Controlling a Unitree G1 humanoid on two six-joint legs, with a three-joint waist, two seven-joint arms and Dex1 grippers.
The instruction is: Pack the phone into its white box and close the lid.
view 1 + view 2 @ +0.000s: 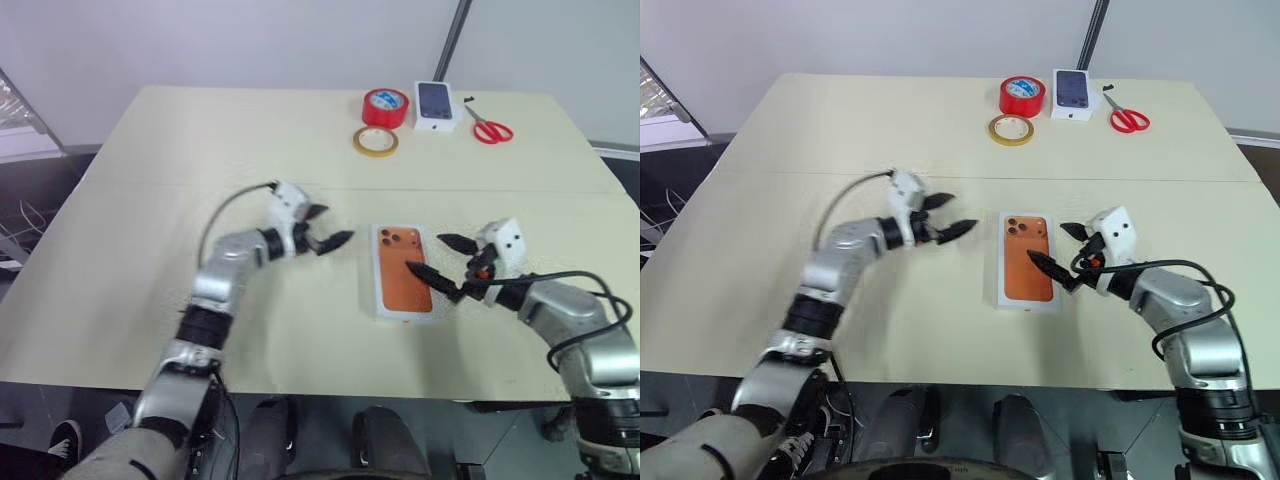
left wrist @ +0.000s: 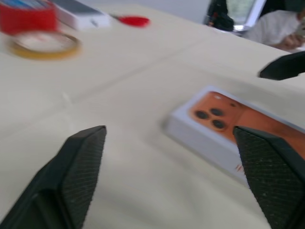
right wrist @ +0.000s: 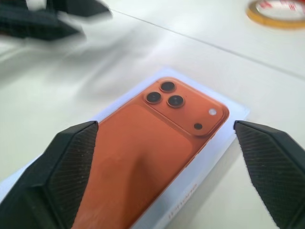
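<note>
1. The white box point(image 1: 375, 292) lies phone picture up, centre-right of the frame; closed, I judge, lid already on.
2. Left gripper point(image 1: 335, 225) hangs left of the box, jaws spread wide, empty; right gripper point(image 1: 427, 253) at its right edge, jaws likewise wide, gripping nothing.

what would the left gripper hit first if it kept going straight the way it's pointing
Probably the white box with the orange phone picture on top: the open left gripper points across the table toward it. It may pass just above, since depth is unclear.
</note>
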